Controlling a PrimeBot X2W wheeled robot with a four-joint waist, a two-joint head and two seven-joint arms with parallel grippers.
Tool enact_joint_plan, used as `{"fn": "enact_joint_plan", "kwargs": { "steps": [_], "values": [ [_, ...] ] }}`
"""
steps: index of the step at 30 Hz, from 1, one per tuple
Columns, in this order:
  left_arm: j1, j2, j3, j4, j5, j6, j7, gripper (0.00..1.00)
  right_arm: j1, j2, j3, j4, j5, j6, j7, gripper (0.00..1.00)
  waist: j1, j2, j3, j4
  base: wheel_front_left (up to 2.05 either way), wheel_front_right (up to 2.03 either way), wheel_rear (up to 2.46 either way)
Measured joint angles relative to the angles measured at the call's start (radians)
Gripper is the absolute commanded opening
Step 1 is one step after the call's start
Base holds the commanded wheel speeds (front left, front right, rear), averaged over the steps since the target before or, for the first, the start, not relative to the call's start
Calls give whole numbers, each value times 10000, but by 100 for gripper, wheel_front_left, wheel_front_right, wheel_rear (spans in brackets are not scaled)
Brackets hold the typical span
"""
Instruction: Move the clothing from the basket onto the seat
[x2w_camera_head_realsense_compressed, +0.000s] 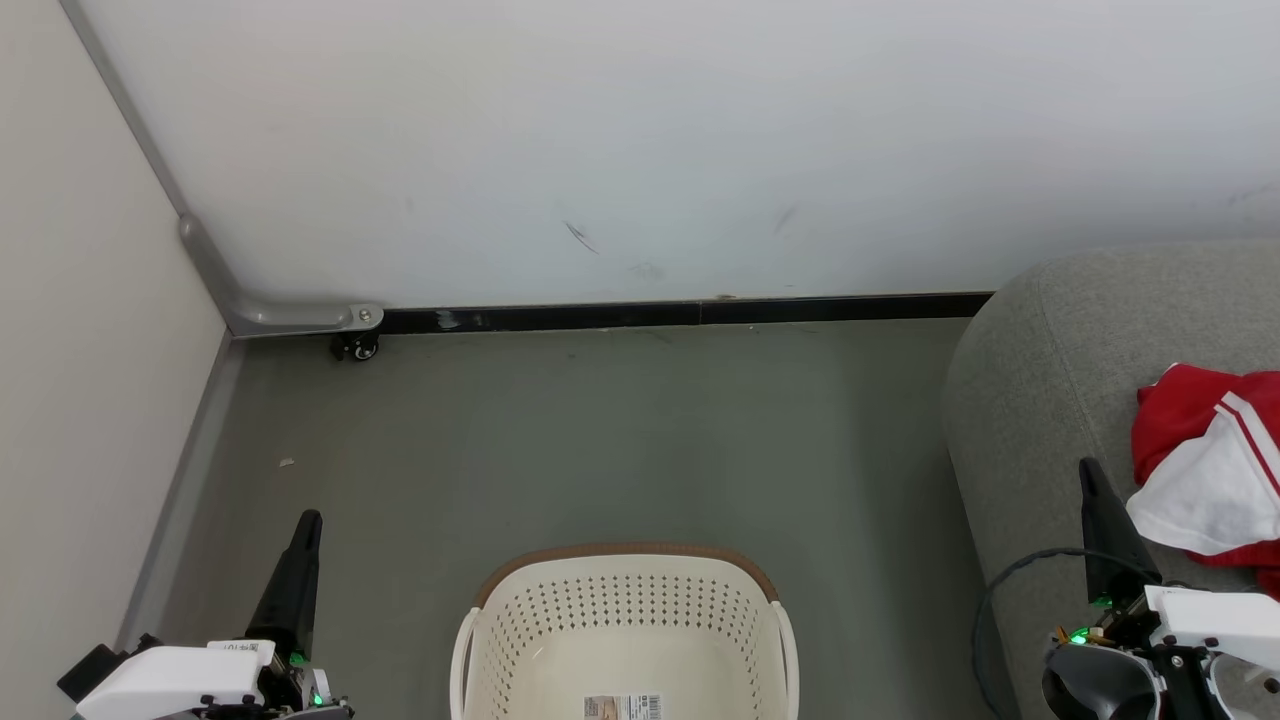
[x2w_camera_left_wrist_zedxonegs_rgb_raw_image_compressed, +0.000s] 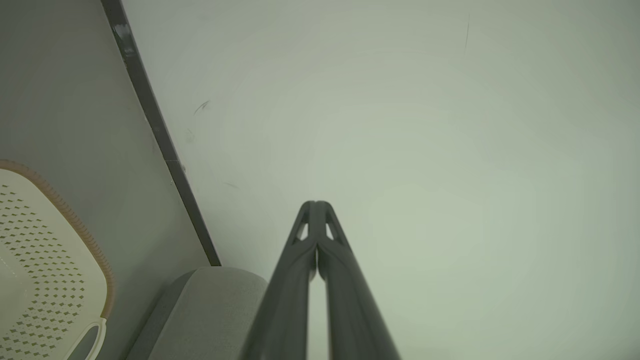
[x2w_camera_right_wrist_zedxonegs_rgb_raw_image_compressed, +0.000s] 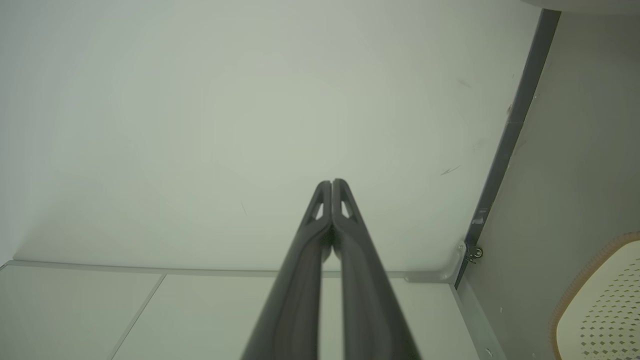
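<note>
Apparently the last step was not yet done: the clothing lay on the seat right of the bare-looking basket, while the left gripper and the right gripper flanked the basket, pinched shut on nothing, so next putting the clothing inside seemed needed.

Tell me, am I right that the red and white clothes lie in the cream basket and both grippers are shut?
Not quite: the head view shows the clothing on the grey seat, not in the basket. The left gripper and right gripper are indeed shut.

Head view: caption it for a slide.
Red clothing on the grey seat, basket showing no clothes, left gripper and right gripper shut.
</note>
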Motion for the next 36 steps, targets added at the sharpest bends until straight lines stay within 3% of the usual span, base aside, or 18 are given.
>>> {"fn": "enact_joint_plan", "kwargs": {
  "steps": [36],
  "values": [
    [-10,-2,0,29,0,0,0,0,-2,10,-59,21,-17,0,58,0,-2,0,0,-1,0,0,0]
  ]
}}
